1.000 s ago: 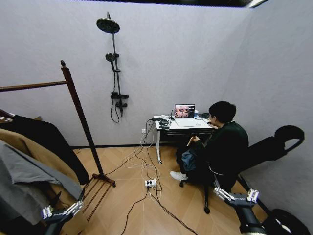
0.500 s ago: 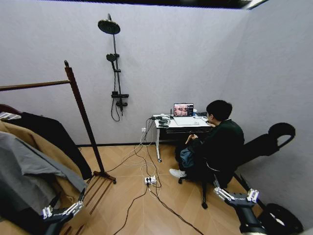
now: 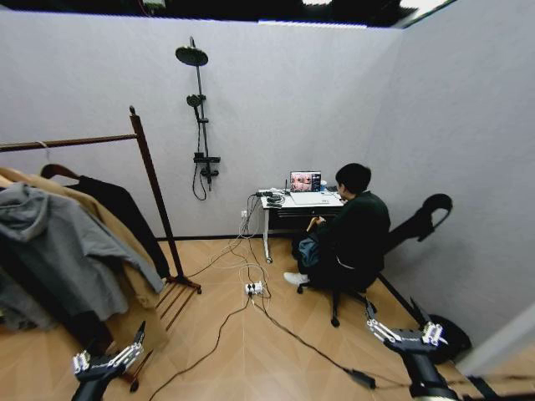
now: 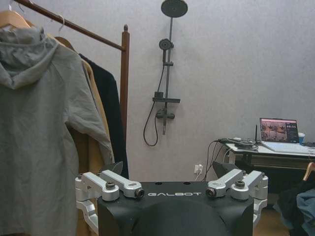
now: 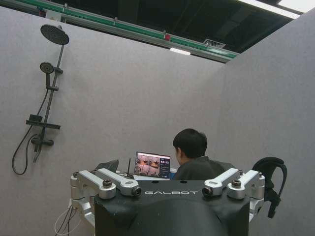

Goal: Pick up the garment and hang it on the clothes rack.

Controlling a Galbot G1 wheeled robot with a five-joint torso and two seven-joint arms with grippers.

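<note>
The black garment (image 3: 124, 210) hangs on a wooden hanger from the top rail of the dark wooden clothes rack (image 3: 154, 196), closest to its right post. In the left wrist view the garment (image 4: 109, 110) shows behind a tan coat and beside the rack post (image 4: 124, 93). My left gripper (image 3: 109, 351) is low in front of the rack's base, open and holding nothing, well short of the clothes. My right gripper (image 3: 393, 322) is low on the right, open and holding nothing. The left gripper (image 4: 170, 169) and the right gripper (image 5: 170, 167) both show spread fingers.
A grey hooded sweatshirt (image 3: 63, 246) and a tan coat (image 3: 134, 267) hang left of the garment. A person sits at a white desk (image 3: 301, 205) with a laptop. Cables and a power strip (image 3: 253, 289) lie on the wooden floor. A shower fixture (image 3: 201, 125) is on the wall.
The whole head view has shifted, so the camera moved: the rack, its clothes and the desk now sit farther off and more fully in view. Both grippers hold the same open pose.
</note>
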